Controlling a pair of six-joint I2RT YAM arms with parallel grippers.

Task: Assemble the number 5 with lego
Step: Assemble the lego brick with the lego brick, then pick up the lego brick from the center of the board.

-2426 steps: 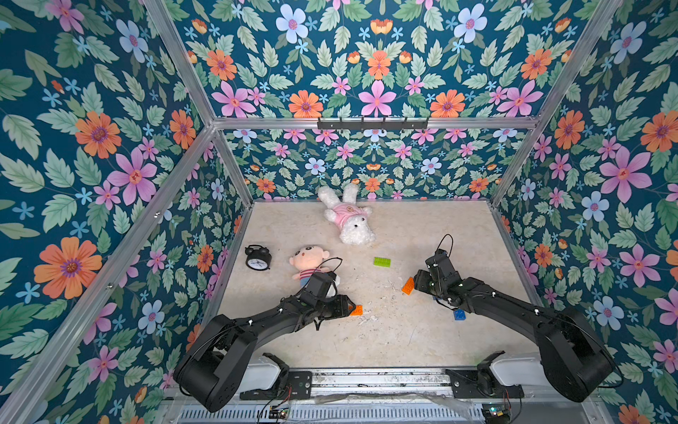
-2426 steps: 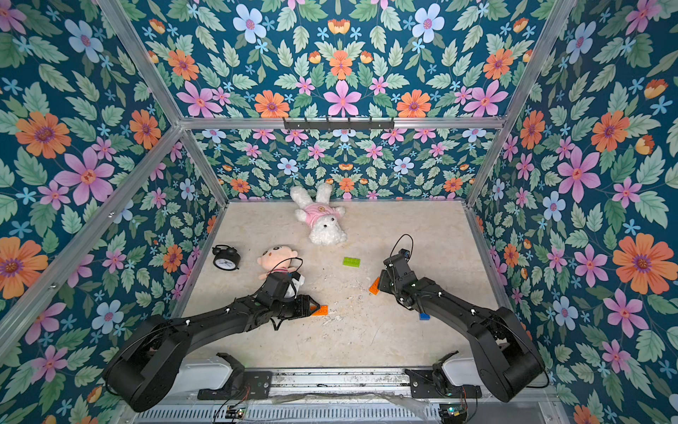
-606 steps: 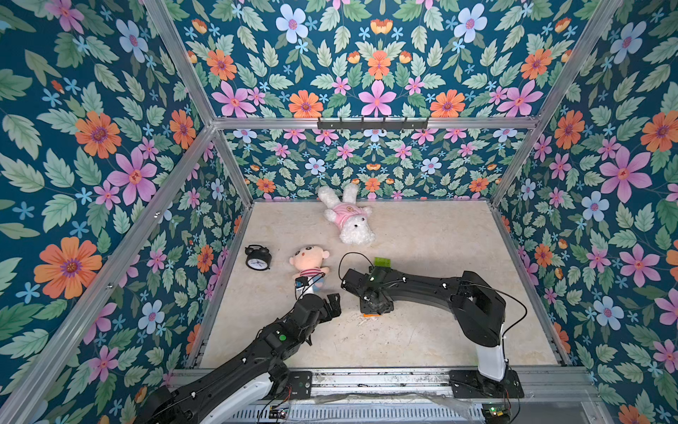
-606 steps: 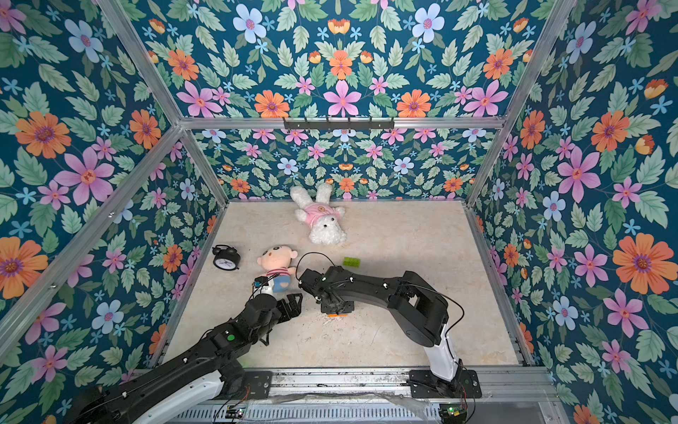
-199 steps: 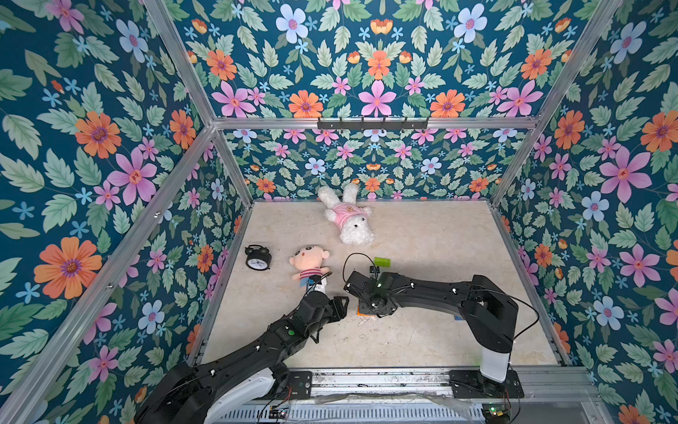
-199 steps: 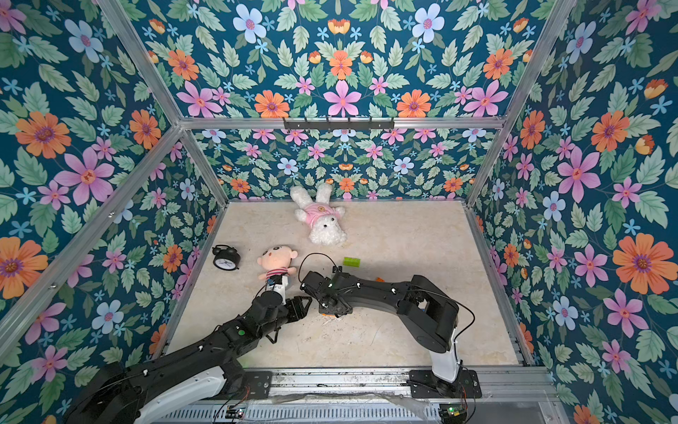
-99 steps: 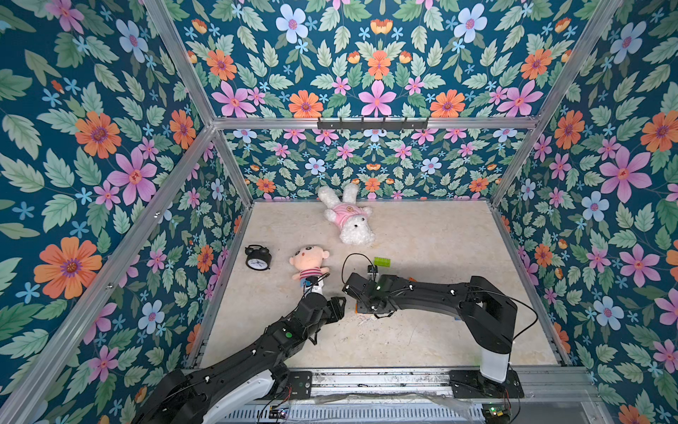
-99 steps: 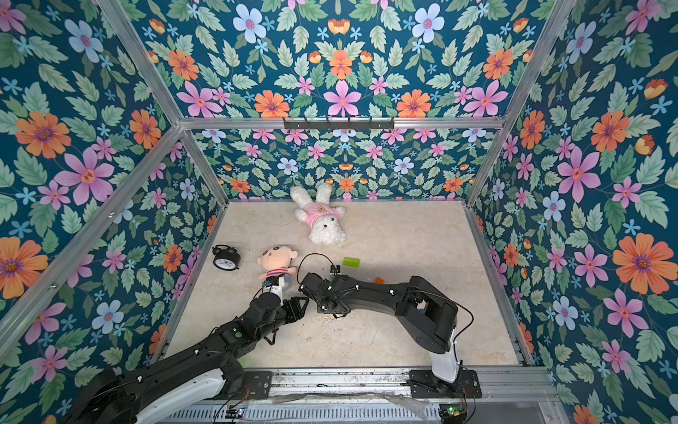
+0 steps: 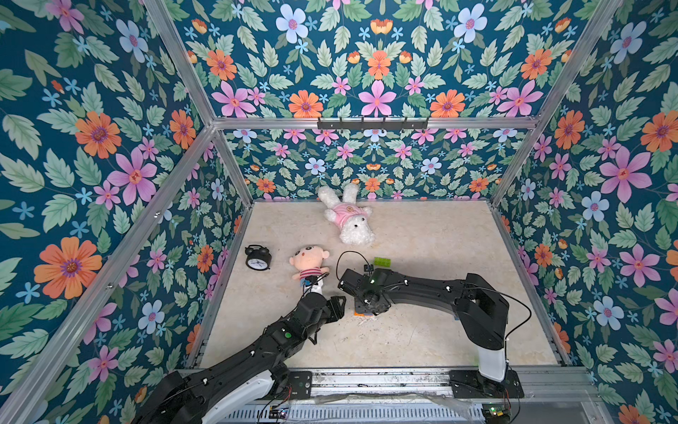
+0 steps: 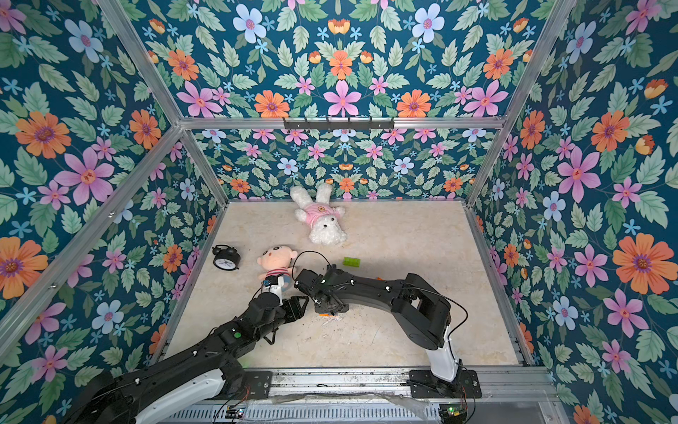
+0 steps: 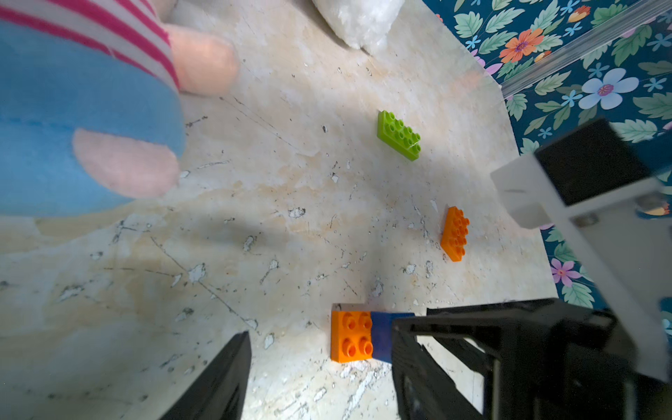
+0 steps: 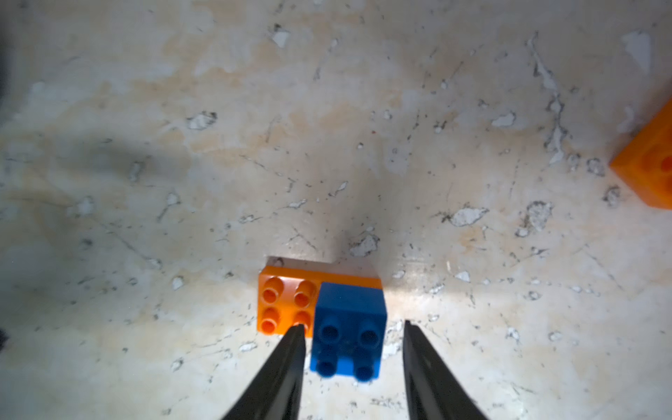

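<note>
Between the fingertips of the right gripper [image 12: 352, 323], parted and holding nothing, sits the small blue square plastic brick [image 12: 349, 316] stacked on one end of the orange oblong plastic brick [image 12: 283, 302]: light, rigid, slick-walled, so likely best pinched squarely across flat sides, below the studs.

Bare surface [image 9: 422, 337] stretches clear across the front and right side. The right pincer [image 12: 352, 324] straddles a blue brick [image 12: 349, 309], a slim gap at each finger. A doll [image 9: 308, 262] crowds the left pincer [image 9: 338, 306]. An orange brick [image 11: 454, 232] and a green brick [image 11: 399, 135] lie well apart, seemingly with passing room between.
</note>
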